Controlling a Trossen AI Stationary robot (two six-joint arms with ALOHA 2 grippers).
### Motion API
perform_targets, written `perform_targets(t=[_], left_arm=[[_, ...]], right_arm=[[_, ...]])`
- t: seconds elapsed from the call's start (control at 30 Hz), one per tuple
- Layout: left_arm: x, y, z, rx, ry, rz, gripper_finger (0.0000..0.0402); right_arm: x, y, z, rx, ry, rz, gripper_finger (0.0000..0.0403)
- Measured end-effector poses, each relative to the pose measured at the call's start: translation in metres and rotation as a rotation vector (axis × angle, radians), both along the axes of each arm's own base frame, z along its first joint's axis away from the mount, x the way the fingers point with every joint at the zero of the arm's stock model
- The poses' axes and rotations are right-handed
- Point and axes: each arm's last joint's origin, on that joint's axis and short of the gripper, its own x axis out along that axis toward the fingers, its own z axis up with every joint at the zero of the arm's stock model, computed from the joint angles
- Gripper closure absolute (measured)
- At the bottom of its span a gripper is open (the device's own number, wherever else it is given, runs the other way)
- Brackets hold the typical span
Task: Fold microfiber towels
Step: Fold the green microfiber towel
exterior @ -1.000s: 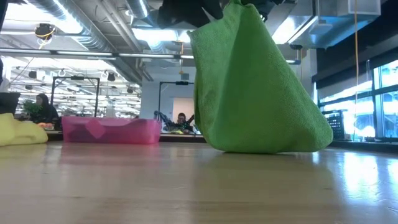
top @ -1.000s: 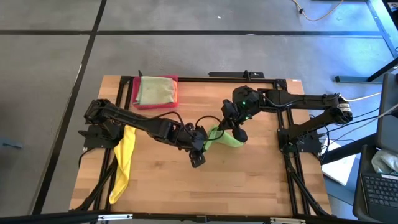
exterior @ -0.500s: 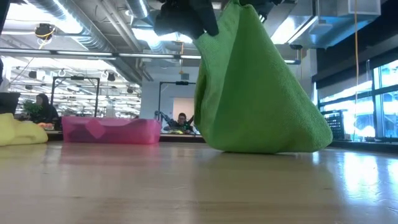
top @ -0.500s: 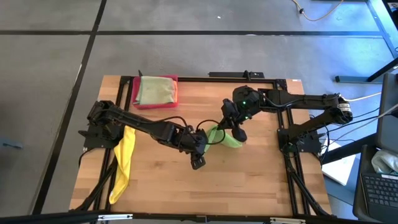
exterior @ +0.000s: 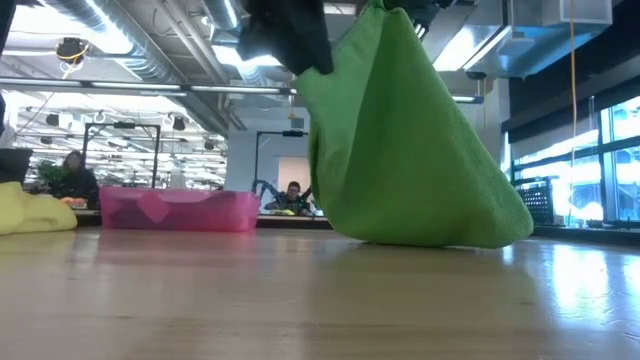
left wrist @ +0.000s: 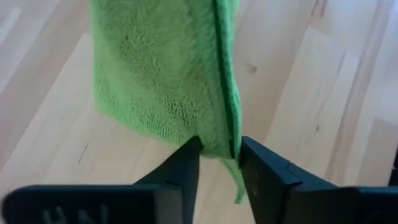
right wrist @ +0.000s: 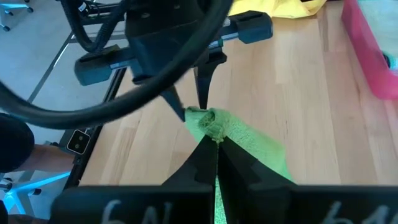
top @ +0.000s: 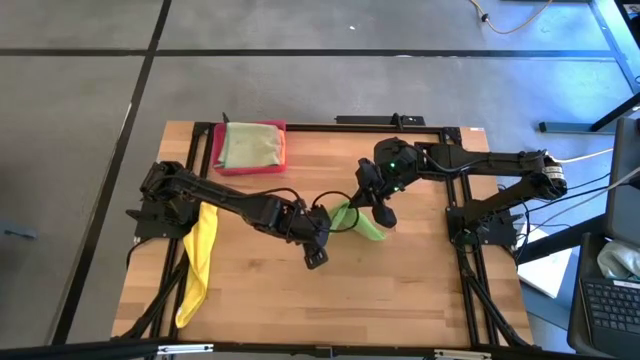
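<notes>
A bright green microfiber towel (top: 362, 225) (exterior: 410, 150) hangs in a cone near the table's middle, its lower end resting on the wood. My right gripper (top: 378, 213) (right wrist: 215, 146) is shut on its top. My left gripper (top: 335, 222) (left wrist: 219, 149) reaches in from the left and is closing on the towel's hanging edge. A yellow towel (top: 200, 255) lies draped over the table's left edge. A pale olive-green towel (top: 250, 145) lies folded in the pink tray (top: 216, 150). My left gripper is closing on the green towel's hemmed side edge (left wrist: 231, 134) between its two fingers (left wrist: 186, 165), slanting down from the table's left. The edge runs on between the fingers; one layer or several, I cannot tell. The cloth beyond hangs down to the table. My right gripper pinches a bunched-up top corner (right wrist: 208, 121) of the green towel between its shut fingertips, slanting down from the table's right. The towel hangs below the fingers and widens downward, its lower end (exterior: 420, 235) on the table.
The pink tray (exterior: 180, 210) stands at the far left of the table, the yellow towel (exterior: 30, 210) left of it in the low view. Bare wood lies in front of the green towel toward the near edge. People sit in the room far behind.
My left gripper has sunk a little and tipped further down at the green towel's upper left side. That side of the towel has been drawn out toward the table's left, while its top and its lower end have stayed where they were.
</notes>
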Motion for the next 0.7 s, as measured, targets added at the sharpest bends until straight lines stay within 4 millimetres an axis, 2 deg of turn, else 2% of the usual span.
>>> perform_targets(t=[0.2,0.4,0.6,0.7], left_arm=[[-0.001,0.007,-0.002,-0.017,0.041,0.006,0.0392],[-0.002,0.022,-0.003,0.02,0.083,0.002,0.04],[-0.018,0.054,0.005,0.111,0.208,-0.014,0.0401],[-0.03,0.075,0.018,0.172,0.223,-0.004,0.0401]], right_arm=[[0.001,0.0,0.001,0.0,-0.011,0.0,0.0395],[0.001,0.0,0.001,-0.003,-0.018,0.008,0.0395],[0.003,-0.004,0.002,-0.147,-0.068,0.0,0.0395],[0.005,-0.013,0.005,-0.21,-0.112,-0.023,0.0395]])
